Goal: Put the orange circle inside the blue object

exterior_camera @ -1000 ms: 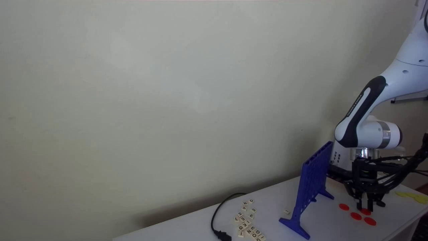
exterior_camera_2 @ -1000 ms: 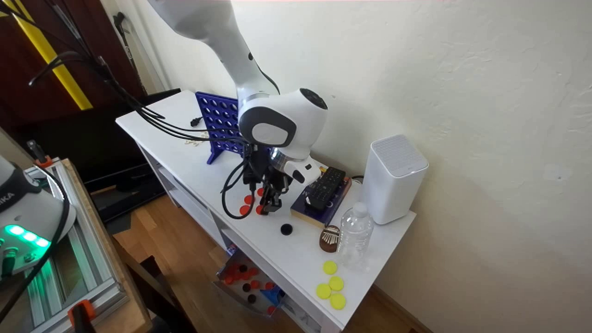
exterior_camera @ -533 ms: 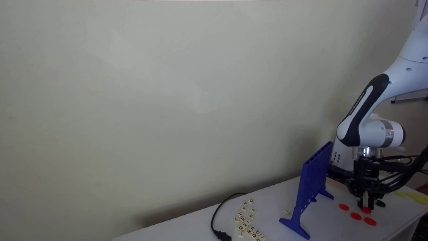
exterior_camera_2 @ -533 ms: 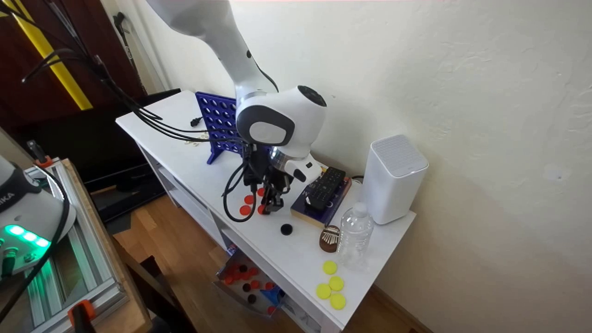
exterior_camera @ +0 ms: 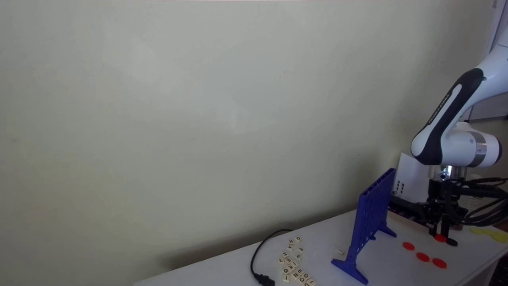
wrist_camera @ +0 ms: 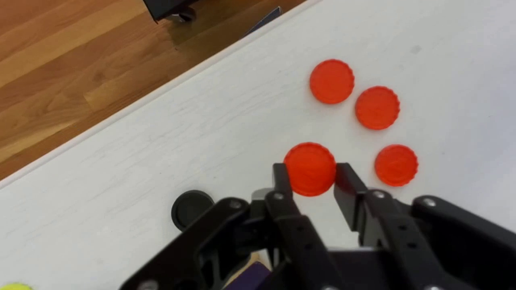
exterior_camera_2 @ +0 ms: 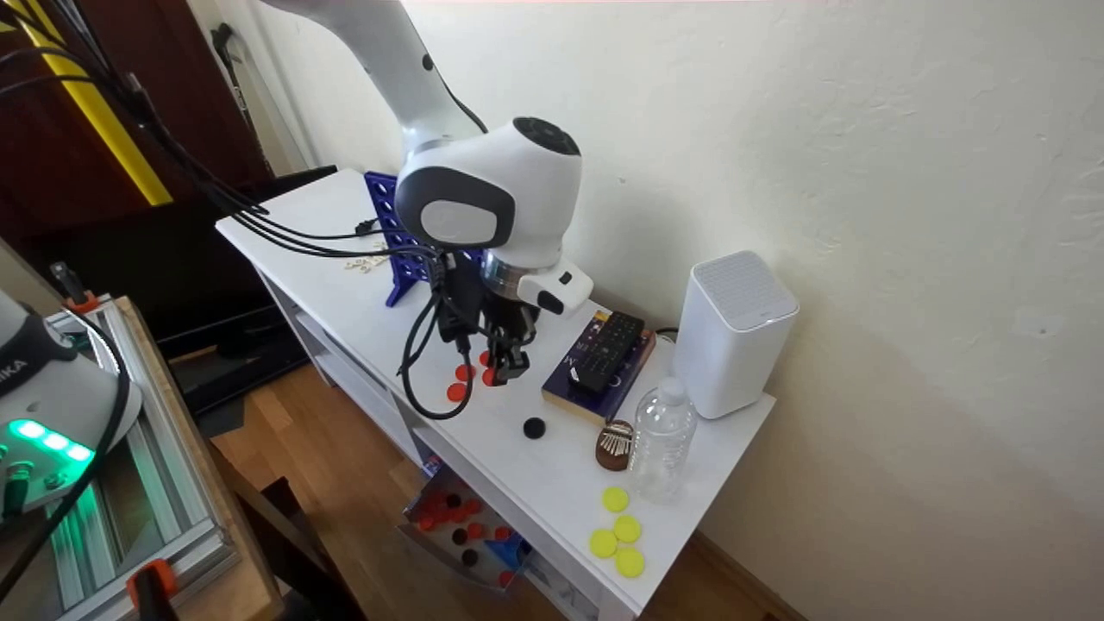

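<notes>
My gripper [wrist_camera: 309,171] is closed on the edges of an orange-red disc [wrist_camera: 309,169], one fingertip at each side. In an exterior view the held disc [exterior_camera: 439,238] hangs between the fingertips, a little above the white table. More orange-red discs lie flat on the table; in the wrist view they are a disc at the top [wrist_camera: 332,81], a middle disc [wrist_camera: 377,108] and a disc right of the gripper [wrist_camera: 396,165]. The blue object [exterior_camera: 372,218] stands upright on splayed feet, apart from the gripper. In an exterior view the arm hides part of the blue object [exterior_camera_2: 403,276].
A black disc [wrist_camera: 191,209] lies near the gripper. A book [exterior_camera_2: 561,398] with a remote [exterior_camera_2: 606,352], a thumb piano [exterior_camera_2: 614,446], a bottle [exterior_camera_2: 662,440], a white box [exterior_camera_2: 737,345] and yellow discs [exterior_camera_2: 615,498] share the table. Letter tiles [exterior_camera: 290,267] lie beyond the blue object.
My gripper has risen off the table with the orange-red disc between its fingertips. In an exterior view it has shifted mainly upward. The other discs have not moved.
</notes>
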You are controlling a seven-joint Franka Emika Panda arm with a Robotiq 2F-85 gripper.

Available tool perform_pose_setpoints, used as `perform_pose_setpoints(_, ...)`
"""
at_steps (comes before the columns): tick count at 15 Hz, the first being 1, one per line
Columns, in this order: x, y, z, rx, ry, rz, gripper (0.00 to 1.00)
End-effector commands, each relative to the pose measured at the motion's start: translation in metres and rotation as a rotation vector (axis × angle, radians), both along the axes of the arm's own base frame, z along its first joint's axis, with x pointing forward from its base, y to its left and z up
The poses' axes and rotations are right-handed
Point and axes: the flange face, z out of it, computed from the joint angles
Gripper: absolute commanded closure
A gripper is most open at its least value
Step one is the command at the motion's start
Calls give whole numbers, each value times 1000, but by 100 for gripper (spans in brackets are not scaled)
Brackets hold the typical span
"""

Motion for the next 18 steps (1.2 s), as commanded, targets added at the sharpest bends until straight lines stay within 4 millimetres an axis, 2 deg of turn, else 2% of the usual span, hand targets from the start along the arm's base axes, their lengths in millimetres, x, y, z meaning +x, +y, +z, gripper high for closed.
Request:
perform_pose_setpoints(1, -26, 15, 35, 0, -102, 72, 92)
perform_pose_setpoints(9, -47, 40, 95, 13, -304, 199, 92)
perform_pose_setpoints(18, -47, 50, 152, 39, -493, 286, 92)
